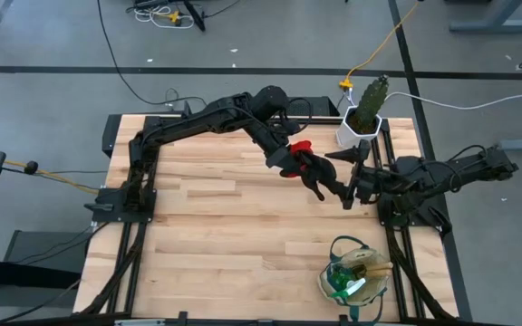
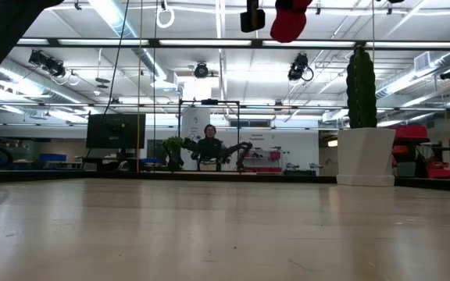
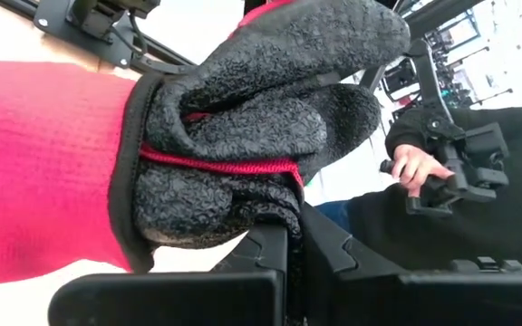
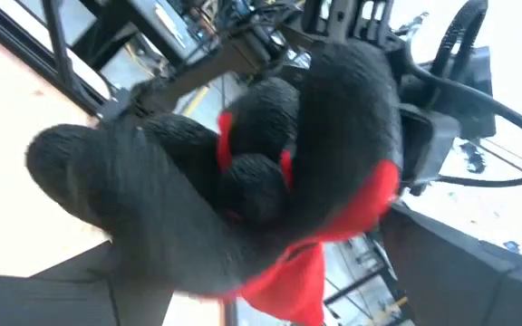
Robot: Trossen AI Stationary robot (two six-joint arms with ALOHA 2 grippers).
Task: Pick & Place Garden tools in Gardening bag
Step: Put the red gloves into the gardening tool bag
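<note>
Mid-air transfer of the gloves [image 1: 308, 165], seen from above, with all positions referred to the gardening bag [image 1: 356, 276], which stands at the near right corner of the table [image 1: 225, 235]. The left gripper [image 1: 299, 161] is clamped shut on the red-and-black gloves and carries them clear of the tabletop, well apart from the bag and toward the table's far side; the left wrist view shows the red cuff and dark textured palm [image 3: 243, 136] bunched against its fingers, so the grip appears to take the fabric in a fold, which would keep the limp pair from slipping. The right gripper [image 1: 350, 187] lies just to the right of the gloves, its fingers spread wide around or just beside the dangling glove fingers [image 4: 234, 181]; whether it is already touching the fabric cannot be told. The bag sits on the right arm's side, which likely explains a handover: the left arm would have to reach far across for it. The bag already holds items, among them something green and white; they are not clear enough to name. The cactus in its white pot [image 1: 362, 116] stands at the far right edge, well beyond the bag, and takes no part in the task. In the low view the glove [image 2: 290, 19] hangs high above the table.
</note>
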